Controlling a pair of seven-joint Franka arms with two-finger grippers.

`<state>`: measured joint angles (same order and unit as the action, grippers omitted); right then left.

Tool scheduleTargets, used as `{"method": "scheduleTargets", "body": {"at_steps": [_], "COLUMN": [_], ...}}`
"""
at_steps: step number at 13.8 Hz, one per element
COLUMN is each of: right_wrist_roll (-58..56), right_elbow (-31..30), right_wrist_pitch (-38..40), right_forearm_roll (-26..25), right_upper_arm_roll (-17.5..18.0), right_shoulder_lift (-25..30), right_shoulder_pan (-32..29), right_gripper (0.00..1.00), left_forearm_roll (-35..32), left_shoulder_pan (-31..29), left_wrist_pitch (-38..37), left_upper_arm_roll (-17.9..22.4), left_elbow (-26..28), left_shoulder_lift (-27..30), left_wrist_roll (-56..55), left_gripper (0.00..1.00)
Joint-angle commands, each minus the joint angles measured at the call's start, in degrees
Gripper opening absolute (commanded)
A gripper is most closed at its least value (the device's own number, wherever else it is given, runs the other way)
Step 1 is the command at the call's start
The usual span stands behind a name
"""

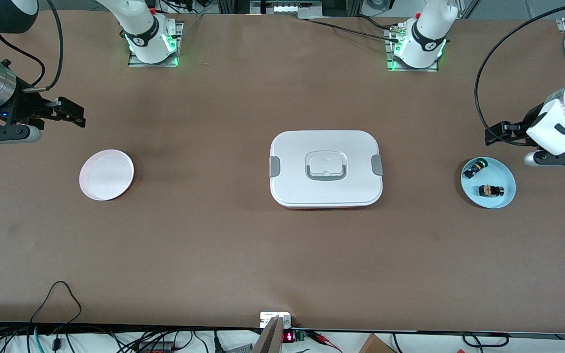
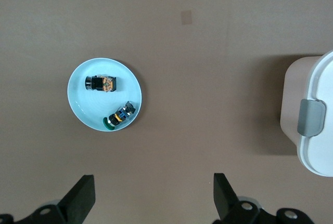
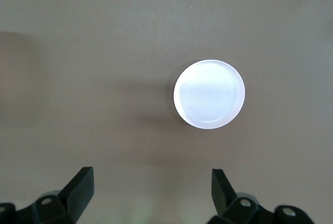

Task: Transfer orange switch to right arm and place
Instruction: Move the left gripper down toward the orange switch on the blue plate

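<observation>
Brown surface (image 1: 243, 245) is carrying three things in the front view: a pale pink plate (image 1: 106, 175) toward the right arm's end, a white lidded box (image 1: 326, 169) in the middle, and a light blue dish (image 1: 488, 182) toward the left arm's end. The orange switch (image 1: 490, 190) is lying in the blue dish, nearer the front camera than the small black part with a yellow-green end (image 1: 475, 168) sharing that dish. The right hand (image 1: 69, 113) is hanging in the air above the surface near the pink plate, holding nothing. The left hand (image 1: 496, 133) is hovering beside the blue dish, also holding nothing. The box is sitting between the two plates.

Left wrist view is showing the left hand (image 2: 153, 195) with its fingers spread wide over bare surface, the blue dish (image 2: 83, 110) with the orange switch (image 2: 101, 83) lying apart from the other part (image 2: 120, 115), and one end of the box (image 2: 317, 120).

Right wrist view is showing the right hand (image 3: 152, 193) spread wide, the pink plate (image 3: 209, 94) lying bare.
</observation>
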<state>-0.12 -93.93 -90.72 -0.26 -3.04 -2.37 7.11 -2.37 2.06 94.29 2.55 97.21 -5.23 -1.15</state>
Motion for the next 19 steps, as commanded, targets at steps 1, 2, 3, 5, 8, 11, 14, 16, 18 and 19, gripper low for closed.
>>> {"method": "scheduleTargets", "body": {"at_steps": [1,2,3,5,8,11,14,16,18,19], "right_wrist_roll": [0.7,0.6,0.7,0.6,0.6,0.7,0.7,0.6,0.7,0.7], "right_elbow": [1.1,1.1,1.1,1.1,1.1,1.1,1.1,1.1,1.1,1.1], "right_wrist_pitch": [1.0,1.0,1.0,0.9,0.8,0.8,0.8,0.8,0.8,0.8], "right_forearm_roll": [0.8,0.8,0.8,0.8,0.8,0.8,0.8,0.8,0.8,0.8], "right_upper_arm_roll": [0.1,0.1,0.1,0.1,0.1,0.1,0.1,0.1,0.1,0.1], "right_shoulder_lift": [-0.4,-0.4,-0.4,-0.4,-0.4,-0.4,-0.4,-0.4,-0.4,-0.4], "right_shoulder_pan": [-0.3,-0.3,-0.3,-0.3,-0.3,-0.3,-0.2,-0.2,-0.2,-0.2], "right_gripper": [1.00,1.00,1.00,1.00,1.00,1.00,1.00,1.00,1.00,1.00], "left_forearm_roll": [-0.3,-0.3,-0.4,-0.2,-0.4,-0.9,-0.9,-0.9,-0.9,-0.9], "left_shoulder_pan": [-2.0,-3.7,-4.8,-8.3,-10.0,-13.4,-14.3,-14.2,-14.2,-14.1], "left_wrist_pitch": [-1.6,-1.7,-1.6,-1.5,0.7,8.9,20.3,25.0,31.4,35.3], "left_upper_arm_roll": [0.7,0.7,0.8,0.5,0.7,0.7,0.7,0.7,0.6,0.5], "left_elbow": [-4.5,-5.9,-6.0,-5.8,-5.6,-3.1,2.7,5.3,8.9,11.4], "left_shoulder_lift": [-4.4,-6.2,-7.6,-9.4,-13.7,-16.6,-16.5,-16.4,-16.4,-16.0], "left_wrist_roll": [0.0,0.0,0.1,1.1,1.2,9.2,11.0,11.0,11.1,11.1], "left_gripper": [1.00,1.00,1.00,1.00,1.00,1.00,1.00,1.00,1.00,1.00]}}
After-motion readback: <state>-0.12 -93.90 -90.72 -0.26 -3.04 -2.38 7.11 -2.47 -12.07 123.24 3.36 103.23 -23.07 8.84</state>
